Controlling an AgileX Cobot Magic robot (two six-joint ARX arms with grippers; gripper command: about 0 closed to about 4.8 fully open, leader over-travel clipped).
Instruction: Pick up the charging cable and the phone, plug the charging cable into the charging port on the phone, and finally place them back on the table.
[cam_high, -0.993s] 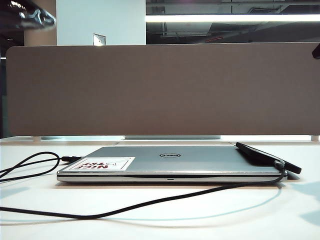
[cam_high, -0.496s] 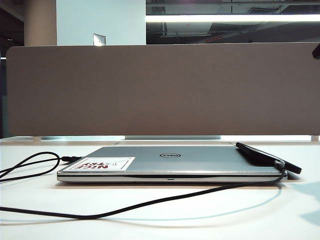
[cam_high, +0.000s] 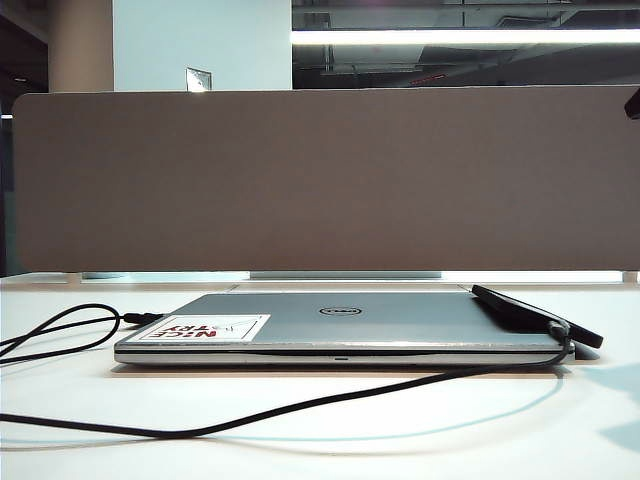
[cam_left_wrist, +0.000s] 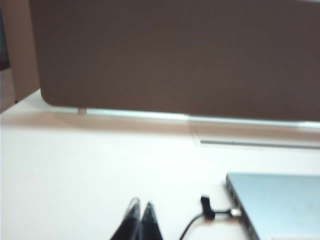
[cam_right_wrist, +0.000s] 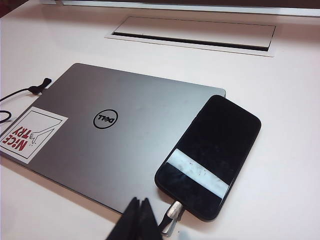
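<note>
The black phone (cam_right_wrist: 210, 152) lies with one long side on the silver laptop's lid, the other toward the white table (cam_right_wrist: 285, 75). The charging cable (cam_high: 300, 405) curves across the table's front. Its silvery plug (cam_right_wrist: 173, 212) sits in the phone's near end edge, hiding the charging port. In the exterior view the phone (cam_high: 535, 315) leans on the laptop's right edge. My right gripper (cam_right_wrist: 139, 201) is shut and empty, well above the table. My left gripper (cam_left_wrist: 140, 206) is shut and empty, also well above the table. Neither gripper shows in the exterior view.
The closed silver Dell laptop (cam_high: 340, 325) with a red-and-white sticker (cam_high: 205, 328) lies mid-table. A grey-brown partition (cam_high: 320, 180) backs the table. A recessed cable slot (cam_right_wrist: 192, 32) lies in the table behind the laptop. A dark bit (cam_high: 633, 102) pokes in at the exterior view's right edge.
A dark arm part at the exterior view's top left has left the picture. Phone, cable and laptop have not moved.
</note>
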